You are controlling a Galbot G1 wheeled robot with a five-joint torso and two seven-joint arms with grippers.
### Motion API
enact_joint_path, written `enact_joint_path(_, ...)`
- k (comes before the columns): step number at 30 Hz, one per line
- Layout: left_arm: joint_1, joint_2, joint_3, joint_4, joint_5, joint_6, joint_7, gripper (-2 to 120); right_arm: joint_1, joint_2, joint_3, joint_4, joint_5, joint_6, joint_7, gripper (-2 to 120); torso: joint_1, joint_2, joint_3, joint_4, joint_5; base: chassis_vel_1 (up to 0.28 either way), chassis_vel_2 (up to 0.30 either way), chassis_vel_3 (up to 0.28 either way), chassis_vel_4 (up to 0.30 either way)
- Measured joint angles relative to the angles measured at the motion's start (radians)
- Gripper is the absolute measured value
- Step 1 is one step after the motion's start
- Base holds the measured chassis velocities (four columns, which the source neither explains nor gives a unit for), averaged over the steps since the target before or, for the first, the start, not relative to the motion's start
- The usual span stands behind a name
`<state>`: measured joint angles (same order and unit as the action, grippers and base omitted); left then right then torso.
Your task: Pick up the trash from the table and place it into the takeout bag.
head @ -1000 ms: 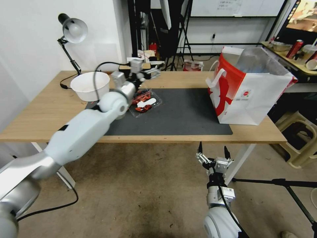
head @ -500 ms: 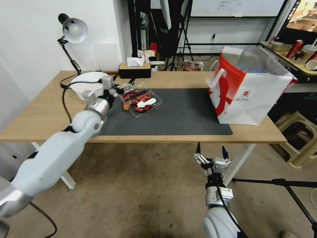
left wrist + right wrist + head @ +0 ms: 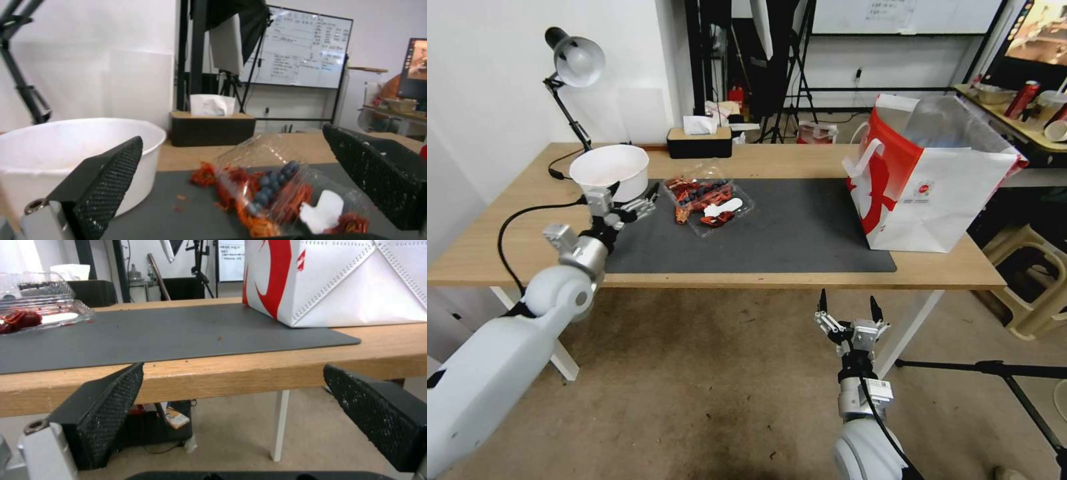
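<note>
Left gripper (image 3: 635,202) spread wide, empty, well above the mat's left edge, just in front of white bowl (image 3: 609,172). Clear clamshell of food scraps (image 3: 710,198) just beyond, right of the fingers. Takeout bag (image 3: 934,180) far right on table (image 3: 507,227). Right gripper (image 3: 848,311) spread, below the table edge.

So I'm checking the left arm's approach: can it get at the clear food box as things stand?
Probably yes. The left gripper is open over the mat's near-left part, facing the food box; only loose food scraps lie between, with the white bowl off to one side.
</note>
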<state>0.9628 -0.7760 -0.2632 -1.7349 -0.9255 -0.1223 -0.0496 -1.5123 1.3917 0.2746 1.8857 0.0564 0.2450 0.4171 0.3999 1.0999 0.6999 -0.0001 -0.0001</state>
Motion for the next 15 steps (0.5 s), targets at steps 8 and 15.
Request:
enact_joint_path(8, 0.179, -0.027, -0.115, -0.037, 0.044, -0.027, 0.012, 100, -0.004, -0.002, 0.001, -0.002, 0.000, 0.007, 0.000, 100, 0.000, 0.000, 0.000, 0.0005, 0.0001, 0.000, 0.000, 0.000, 0.000)
enact_joint_path(15, 0.284, -0.069, -0.181, -0.056, 0.089, -0.052, 0.019, 100, -0.006, 0.000, 0.004, -0.004, -0.003, 0.011, 0.000, 100, 0.000, 0.000, 0.000, 0.0002, 0.0001, 0.000, 0.000, 0.000, 0.000)
